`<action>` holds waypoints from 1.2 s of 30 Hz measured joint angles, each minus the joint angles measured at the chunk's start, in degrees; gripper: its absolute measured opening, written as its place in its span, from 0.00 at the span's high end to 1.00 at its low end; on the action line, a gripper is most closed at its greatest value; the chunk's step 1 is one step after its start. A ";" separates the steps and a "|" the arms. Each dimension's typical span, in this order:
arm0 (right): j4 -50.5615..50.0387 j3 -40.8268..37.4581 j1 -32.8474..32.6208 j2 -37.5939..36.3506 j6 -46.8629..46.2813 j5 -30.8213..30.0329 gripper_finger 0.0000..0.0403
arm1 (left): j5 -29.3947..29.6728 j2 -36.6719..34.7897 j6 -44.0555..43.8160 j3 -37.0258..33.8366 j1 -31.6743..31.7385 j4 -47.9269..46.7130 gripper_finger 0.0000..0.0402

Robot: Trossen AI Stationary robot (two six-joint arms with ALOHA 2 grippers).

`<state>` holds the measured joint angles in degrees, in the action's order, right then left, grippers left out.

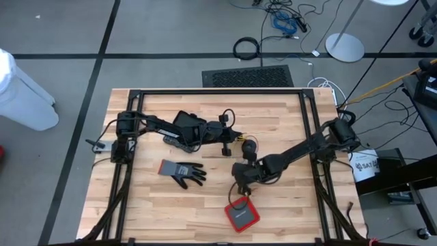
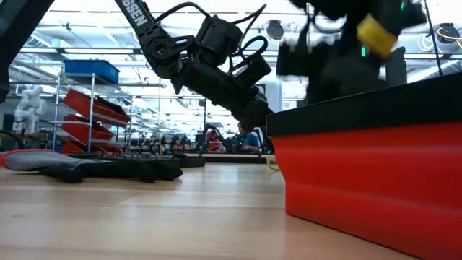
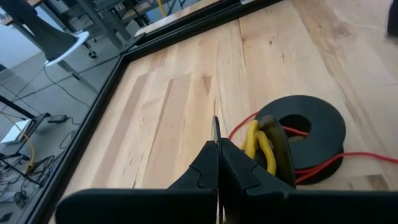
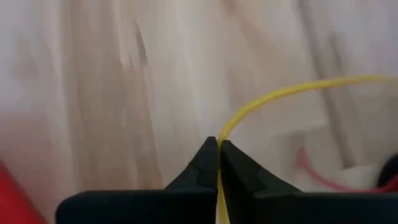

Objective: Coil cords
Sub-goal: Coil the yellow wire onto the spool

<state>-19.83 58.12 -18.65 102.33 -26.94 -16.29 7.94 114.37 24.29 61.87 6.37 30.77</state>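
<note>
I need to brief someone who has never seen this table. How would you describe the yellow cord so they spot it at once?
On the wooden table, look mid-table at the black spool. The yellow cord runs from the loops at the left gripper's tips to the shut right gripper; the red cord beside it lies loose.

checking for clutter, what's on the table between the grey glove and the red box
Bare wood: in the high view nothing lies on the table between the grey glove and the red box.
</note>
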 joint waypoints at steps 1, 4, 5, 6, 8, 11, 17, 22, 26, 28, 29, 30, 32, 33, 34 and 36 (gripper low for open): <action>0.12 0.13 -0.28 -1.01 0.00 -1.07 1.00 | -0.02 0.00 0.00 0.00 0.02 0.00 1.00; 0.07 0.19 -0.74 -2.44 -0.16 -4.86 1.00 | -0.69 0.00 -0.60 0.00 0.01 0.13 1.00; -0.35 0.19 -0.76 -2.64 -0.46 -5.02 1.00 | -0.86 0.00 -1.17 0.00 -0.02 0.22 1.00; -0.93 0.19 -0.78 -2.85 -1.06 -5.12 1.00 | -1.25 0.00 -1.49 0.00 -0.02 0.34 1.00; -1.38 0.21 -0.83 -3.06 -2.37 -5.43 1.00 | -1.60 0.00 -1.59 0.00 -0.05 0.41 1.00; -2.58 0.21 -0.76 -3.00 -2.89 -7.34 1.00 | -1.90 0.00 -2.90 0.00 -0.07 0.54 1.00; -2.58 0.23 -0.29 -3.02 -2.81 -12.59 1.00 | -3.92 0.00 -5.23 0.00 -0.12 1.12 1.00; -5.80 0.23 -0.15 -3.09 -5.00 -16.87 1.00 | -4.11 0.00 -5.18 0.00 -0.13 -0.43 1.00; -6.28 0.25 -0.22 -3.31 -5.40 -18.43 1.00 | -4.31 0.00 -4.31 0.00 -0.09 -1.55 1.00; -6.26 0.28 -0.26 -3.97 -5.37 -19.41 1.00 | -4.31 0.00 -3.46 0.00 -0.11 -2.30 1.00; -6.26 0.33 -0.26 -4.46 -5.37 -20.11 1.00 | -4.31 0.00 -2.92 0.00 -0.11 -2.78 1.00; -6.33 0.34 -0.26 -5.04 -5.18 -20.78 1.00 | -4.30 0.00 -2.70 0.00 -0.11 -3.17 1.00; -6.37 0.34 -0.31 -6.39 -4.94 -21.65 1.00 | -4.28 0.00 -2.48 0.00 -0.11 -3.72 1.00; -6.50 0.34 -0.33 -7.14 -4.74 -22.21 1.00 | -4.28 0.00 -2.38 0.00 -0.11 -3.90 1.00; -6.89 0.34 -0.37 -7.91 -4.66 -22.85 1.00 | -4.27 0.00 -2.08 0.00 -0.11 -4.03 1.00; -7.83 0.34 -0.59 -9.46 -4.64 -24.53 1.00 | -4.26 0.00 -1.14 0.00 -0.11 -4.12 1.00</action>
<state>-27.66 58.46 -19.25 92.86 -31.58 -40.82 3.68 114.37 23.16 61.87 6.26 26.65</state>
